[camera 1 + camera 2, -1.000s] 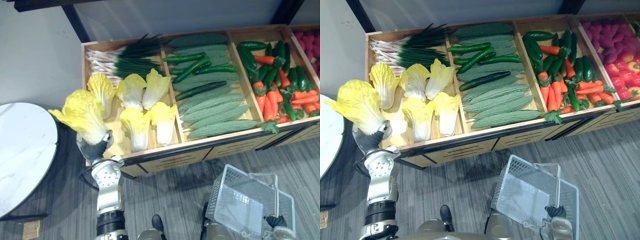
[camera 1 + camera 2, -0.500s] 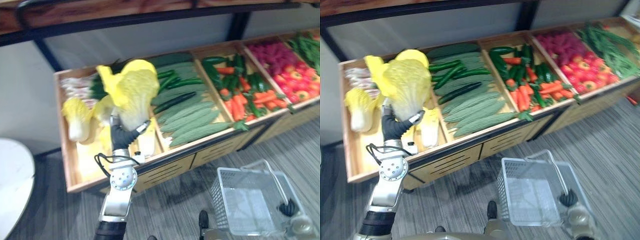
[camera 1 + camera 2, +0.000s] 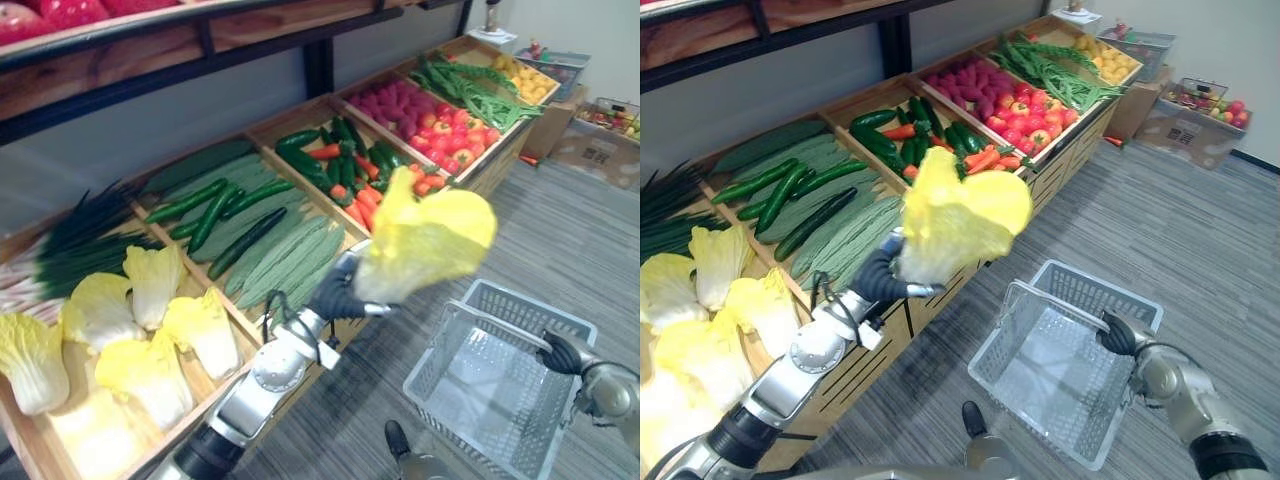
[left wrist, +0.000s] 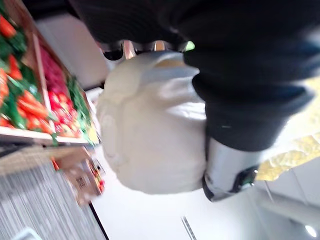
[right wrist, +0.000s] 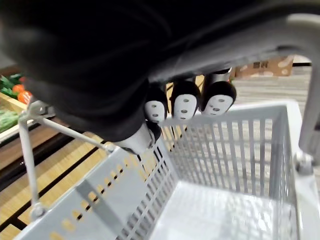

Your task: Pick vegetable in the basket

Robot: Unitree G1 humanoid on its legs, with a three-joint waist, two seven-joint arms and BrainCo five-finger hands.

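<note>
Left hand point(image 3: 336, 291) clamped round the pale stalk of the cabbage point(image 3: 425, 243) — fingers curled tight, yellow leaves flaring out past them. The cabbage is up in the air, clear of the wooden stand point(image 3: 1065, 160) behind the hand and short of the basket point(image 3: 445, 345), which hangs lower, just beyond the leaves. Right hand point(image 3: 1118, 335) — fingers wrapped over the basket's handle point(image 5: 300, 22), carrying it.

My left hand point(image 3: 335, 292) has swung the Chinese cabbage point(image 3: 425, 245) away from the cabbage bin point(image 3: 35, 445). It was at 9 o'clock a second ago and now sits mid-view, its leaves near the basket point(image 3: 530, 300) at 4 o'clock. My head has turned right, so the vegetable stand point(image 3: 490, 165) now slants toward 1 o'clock.
</note>
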